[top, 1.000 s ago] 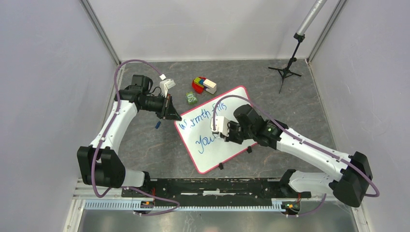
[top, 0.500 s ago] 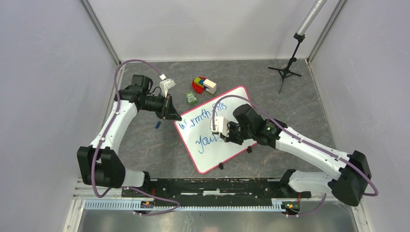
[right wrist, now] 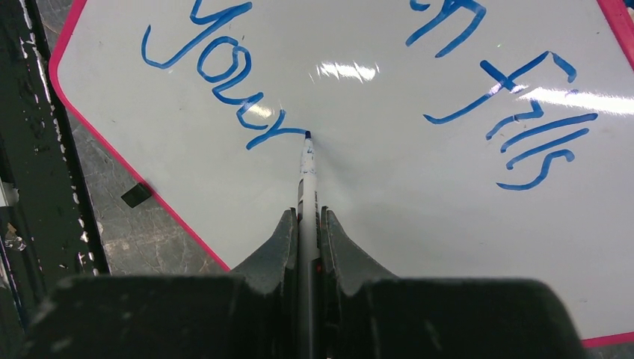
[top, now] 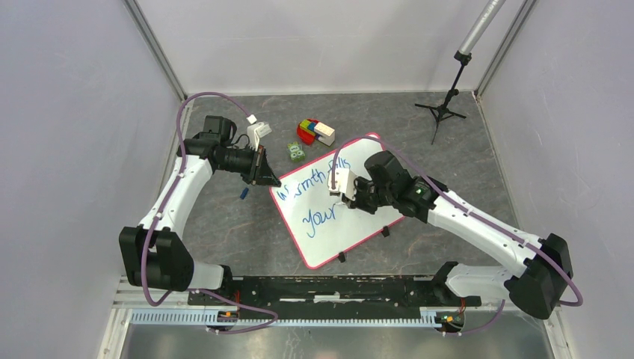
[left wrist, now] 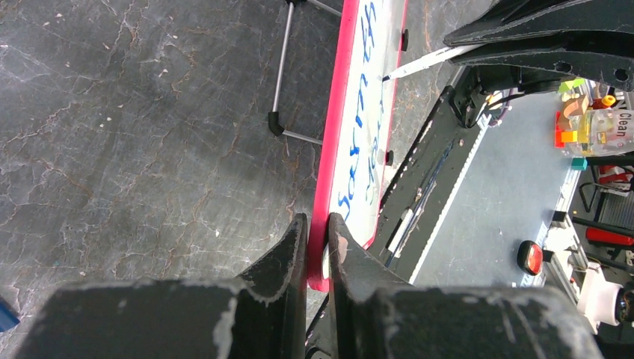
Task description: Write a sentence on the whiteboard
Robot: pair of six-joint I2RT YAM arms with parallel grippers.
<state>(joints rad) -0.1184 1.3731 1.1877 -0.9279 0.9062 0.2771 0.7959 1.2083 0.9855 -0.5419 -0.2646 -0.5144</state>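
Note:
The whiteboard [top: 357, 233], white with a pink-red rim, lies tilted on the grey table. The sentence [top: 308, 180] is blue lettering: "Warmth fills" with "your" [top: 320, 218] below it. My left gripper [top: 269, 180] is shut on the board's left rim; the left wrist view shows its jaws [left wrist: 318, 224] pinching the red rim [left wrist: 336, 134]. My right gripper [top: 351, 200] is shut on a white marker [right wrist: 306, 176]. In the right wrist view the marker's blue tip touches the board [right wrist: 404, 217] at the end of "your" [right wrist: 217, 71], beside "fills" [right wrist: 523, 112].
A pile of coloured blocks [top: 315, 132] and a small green object [top: 296, 152] lie beyond the board. A small blue piece [top: 244, 193] lies to its left. A black tripod stand [top: 442, 105] stands at the far right. Black clips [top: 385, 232] sit on the board's near edge.
My right gripper has moved right and away with the marker, drawing the "r" that ends "your". The left arm and the board have not moved.

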